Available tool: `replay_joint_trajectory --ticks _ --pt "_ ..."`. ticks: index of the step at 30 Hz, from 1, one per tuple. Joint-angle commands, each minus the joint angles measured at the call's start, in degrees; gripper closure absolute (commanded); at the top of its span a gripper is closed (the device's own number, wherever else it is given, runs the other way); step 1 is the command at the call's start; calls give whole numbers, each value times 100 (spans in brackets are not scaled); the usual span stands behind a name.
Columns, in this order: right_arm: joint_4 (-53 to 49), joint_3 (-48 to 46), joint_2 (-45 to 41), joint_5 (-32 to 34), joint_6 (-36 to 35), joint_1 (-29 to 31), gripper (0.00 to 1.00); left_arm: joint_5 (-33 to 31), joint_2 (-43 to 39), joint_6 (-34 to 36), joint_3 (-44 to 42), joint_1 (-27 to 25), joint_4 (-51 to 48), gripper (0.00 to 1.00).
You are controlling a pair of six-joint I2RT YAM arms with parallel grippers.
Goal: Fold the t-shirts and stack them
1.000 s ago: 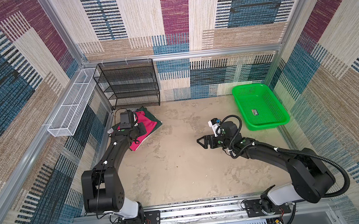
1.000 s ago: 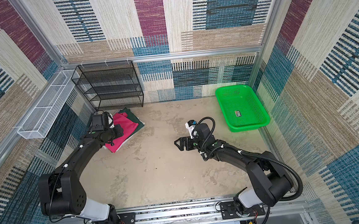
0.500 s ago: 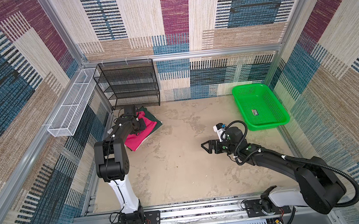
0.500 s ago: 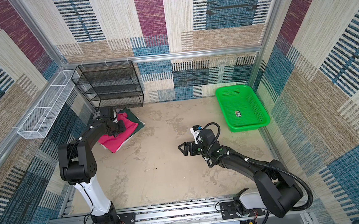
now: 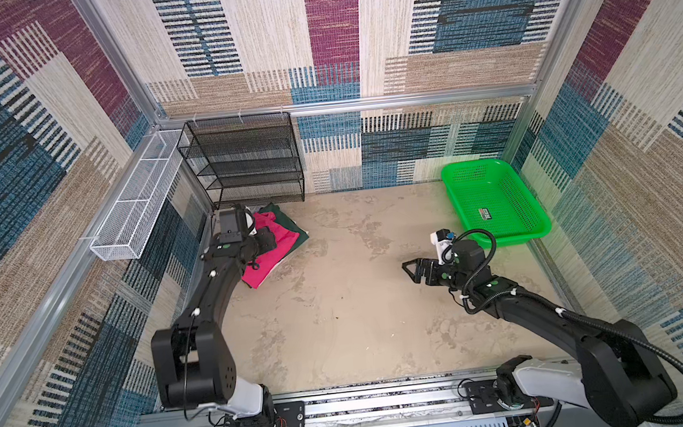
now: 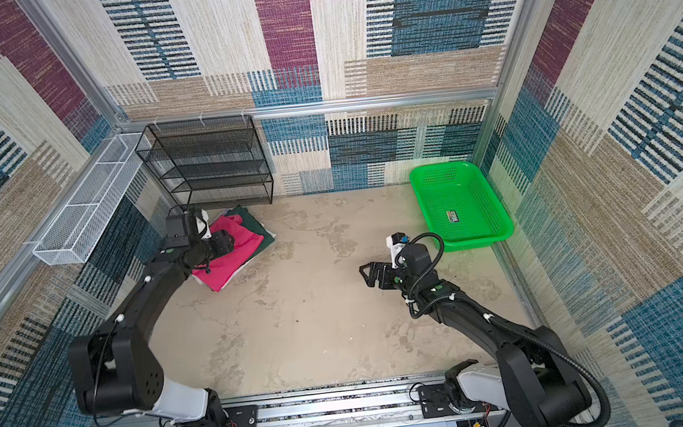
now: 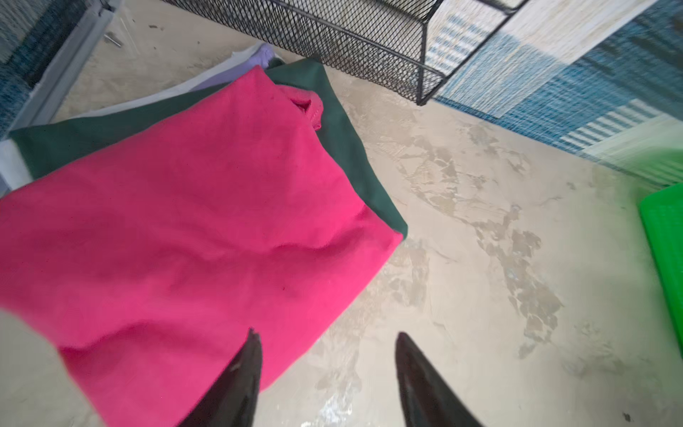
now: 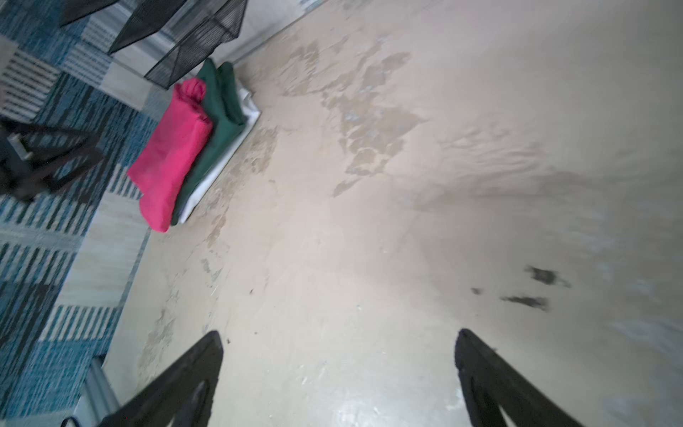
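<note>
Near the middle-right of the table (image 5: pixel 340 327), I see the right gripper (image 5: pixel 412 269) hovering over bare surface, jaws spread wide and empty. Farther off at the left, the left gripper (image 7: pixel 327 332) stands open above the folded stack's edge, gripping nothing. Stack, top to bottom: pink t-shirt (image 7: pixel 192 222), dark green t-shirt (image 7: pixel 347 148), white t-shirts (image 8: pixel 249 107). At far right lies the green basket (image 5: pixel 496 185); behind the stack, against the far wall, stands the black mesh rack (image 5: pixel 244 159).
</note>
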Motion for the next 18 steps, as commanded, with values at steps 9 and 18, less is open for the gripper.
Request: replay_joint_trajectory --ticks 9,18 --pt "1774 -1714 -2084 4582 -790 -266 1 -2518 -2508 130 -3381 9 1476 0" --pt "5806 -2694 -185 4272 -2963 -412 1 -1815 -1076 1005 -4215 22 5196 1"
